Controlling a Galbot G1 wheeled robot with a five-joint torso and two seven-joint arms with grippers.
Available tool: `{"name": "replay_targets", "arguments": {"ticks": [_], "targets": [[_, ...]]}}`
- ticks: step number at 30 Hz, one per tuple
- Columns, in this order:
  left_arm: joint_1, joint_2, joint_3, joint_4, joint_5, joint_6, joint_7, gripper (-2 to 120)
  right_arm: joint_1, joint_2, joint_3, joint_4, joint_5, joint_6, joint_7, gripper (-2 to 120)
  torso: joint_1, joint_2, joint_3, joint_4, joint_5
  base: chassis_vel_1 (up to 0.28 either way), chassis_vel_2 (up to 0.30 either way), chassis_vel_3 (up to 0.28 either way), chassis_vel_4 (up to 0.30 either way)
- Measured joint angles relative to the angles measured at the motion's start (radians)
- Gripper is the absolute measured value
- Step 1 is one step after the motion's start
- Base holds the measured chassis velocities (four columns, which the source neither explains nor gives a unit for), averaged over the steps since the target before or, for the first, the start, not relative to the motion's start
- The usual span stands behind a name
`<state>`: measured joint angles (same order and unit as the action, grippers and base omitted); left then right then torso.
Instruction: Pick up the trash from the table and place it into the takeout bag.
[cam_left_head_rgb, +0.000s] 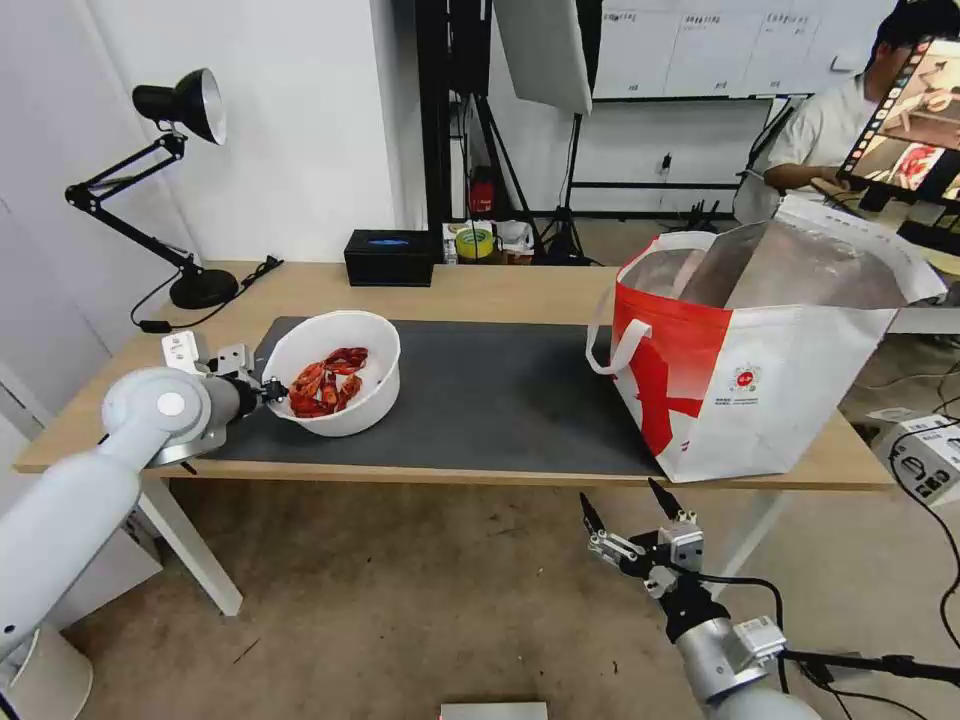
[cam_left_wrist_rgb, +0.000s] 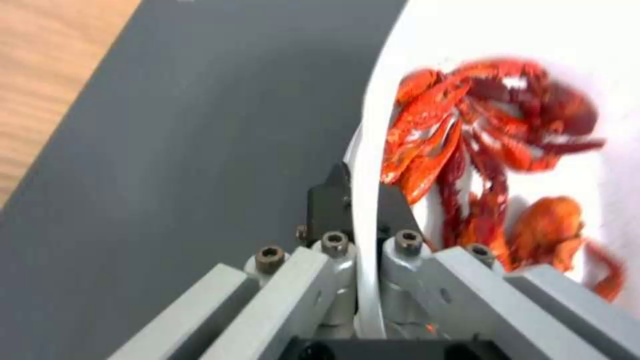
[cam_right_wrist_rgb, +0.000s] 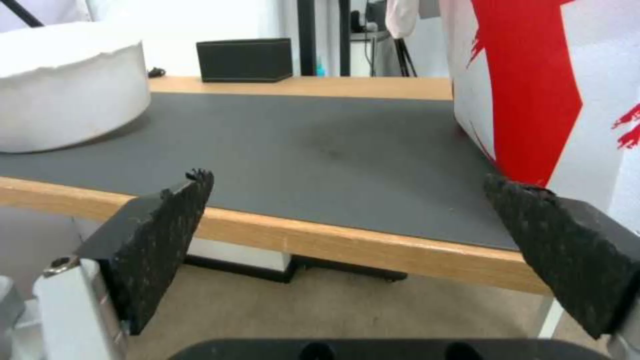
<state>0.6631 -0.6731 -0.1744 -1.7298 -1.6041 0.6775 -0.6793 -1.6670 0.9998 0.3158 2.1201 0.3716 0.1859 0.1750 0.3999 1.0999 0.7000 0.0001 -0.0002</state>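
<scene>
One bowl (cam_left_head_rgb: 335, 372) of red crayfish shells (cam_left_head_rgb: 325, 380) sits on the left part of the dark grey mat (cam_left_head_rgb: 480, 400), and it appears to be the only piece of trash on the table (cam_left_head_rgb: 500, 290). It looks tipped, its far rim higher than the near side, which fits a bowl being pulled up by one edge. The left gripper (cam_left_head_rgb: 268, 390) has the bowl's left rim pinched between its two dark pads: in the left wrist view the thin white wall runs straight down between the fingers (cam_left_wrist_rgb: 330, 197), one outside the bowl and one inside next to the shells. Gripping the rim rather than the body makes sense, since the bowl is far too wide for the jaws to span.

The takeout bag (cam_left_head_rgb: 760, 350) stands upright at the right end of the table, well apart from the bowl, its mouth propped wide so the foil lining shows. Judging from that, the bowl must be carried across the mat and lowered in from above, and a tilted bowl held by one edge could spill shells on the way.

The right gripper (cam_left_head_rgb: 625, 510) hangs in front of the table's edge, near the bag, with its pads spread wide and nothing between them, seemingly waiting. A black box (cam_left_head_rgb: 390, 257) rests at the table's back edge.
</scene>
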Motion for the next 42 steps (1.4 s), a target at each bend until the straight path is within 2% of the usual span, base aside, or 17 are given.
{"name": "replay_targets", "arguments": {"ticks": [6, 14, 21, 23, 25, 26, 33, 42], "targets": [[-0.039, 0.009, 0.004, -0.022, -0.015, -0.017, -0.001, 0, 0.000, 0.000, 0.000, 0.000, 0.000, 0.000, 0.000, 100, 0.000, 0.000, 0.000, 0.0000, 0.0002, 0.000, 0.000, 0.000, 0.000], [-0.147, 0.008, 0.051, -0.055, -0.045, -0.045, 0.001, 0, 0.000, 0.000, 0.000, 0.000, 0.000, 0.000, 0.000, 100, 0.000, 0.000, 0.000, 0.0000, 0.0002, 0.000, 0.000, 0.000, 0.000], [-0.306, -0.020, 0.136, -0.082, -0.083, -0.061, 0.005, 0, 0.000, 0.000, 0.000, 0.000, 0.000, 0.000, 0.000, 100, 0.000, 0.000, 0.000, 0.0000, 0.0002, 0.000, 0.000, 0.000, 0.000], [-0.336, -0.029, 0.155, -0.091, -0.090, -0.066, -0.002, 0, 0.000, 0.000, 0.000, 0.000, 0.000, 0.000, 0.000, 100, 0.000, 0.000, 0.000, 0.0000, 0.0003, 0.000, 0.000, 0.000, 0.000], [-0.412, -0.061, 0.213, -0.102, -0.114, -0.075, -0.031, 0, 0.000, 0.000, 0.000, 0.000, 0.000, 0.000, 0.000, 100, 0.000, 0.000, 0.000, -0.0002, 0.0003, 0.000, 0.000, 0.000, 0.000], [-0.412, -0.061, 0.213, -0.102, -0.114, -0.075, -0.031, 0, 0.000, 0.000, 0.000, 0.000, 0.000, 0.000, 0.000, 100, 0.000, 0.000, 0.000, -0.0002, 0.0003, 0.000, 0.000, 0.000, 0.000], [-0.585, -0.131, 0.347, -0.051, -0.146, -0.075, -0.049, 0, 0.000, 0.000, 0.000, 0.000, 0.000, 0.000, 0.000, 100, 0.000, 0.000, 0.000, -0.0002, 0.0003, 0.000, 0.000, 0.000, 0.000], [-0.692, -0.185, 0.408, -0.011, -0.164, -0.076, -0.054, 0, 0.000, 0.000, 0.000, 0.000, 0.000, 0.000, 0.000, 100, 0.000, 0.000, 0.000, -0.0001, 0.0006, 0.000, 0.000, 0.000, 0.000]]}}
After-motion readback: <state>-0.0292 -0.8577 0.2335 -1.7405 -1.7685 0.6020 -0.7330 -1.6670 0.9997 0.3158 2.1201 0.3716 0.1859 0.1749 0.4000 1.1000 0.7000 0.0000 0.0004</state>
